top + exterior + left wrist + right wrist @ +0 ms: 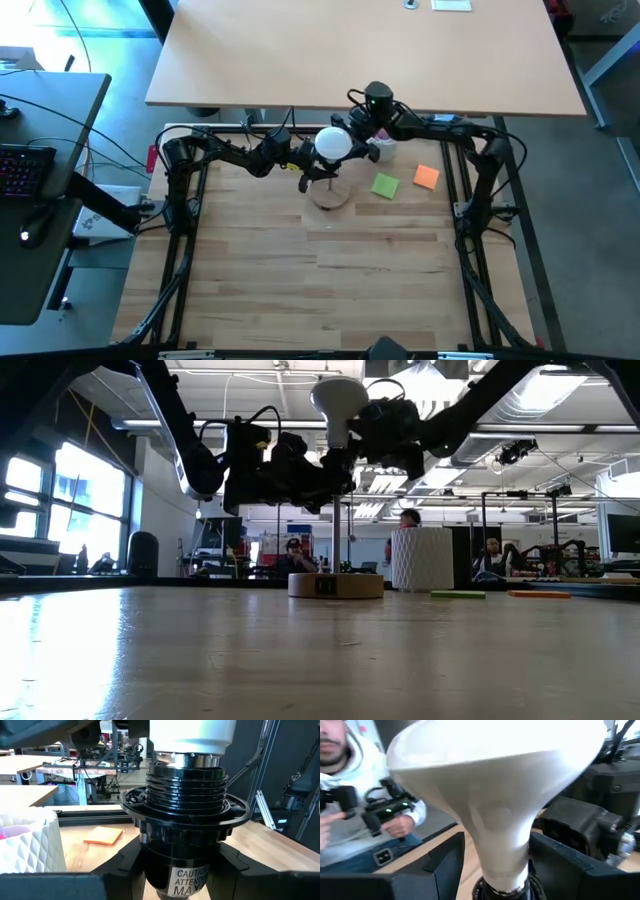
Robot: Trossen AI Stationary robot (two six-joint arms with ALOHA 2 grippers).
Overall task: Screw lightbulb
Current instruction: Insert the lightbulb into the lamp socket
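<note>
The work sits close to the far edge of the wooden table (330, 280), and the whole near half of the table is free for moving. One lightbulb (333, 143) stands upright in one black socket (184, 827), its metal base at the socket's threaded mouth, above a round wooden base (330, 193). The left gripper (305, 160) comes from the left side and its fingers (125, 865) are closed around the body of the socket. The right gripper (360, 140) comes from the far right and its two fingers (437, 862) stand on both sides of the narrow neck of the lightbulb, not yet closed on it. Beside them there is one white ribbed cup (421, 558), one green note (385, 185) and one orange note (427, 177), all to the right and apart from each other. In the room behind, three people sit at desks, and in the right wrist view a person (350, 810) holds a black device
</note>
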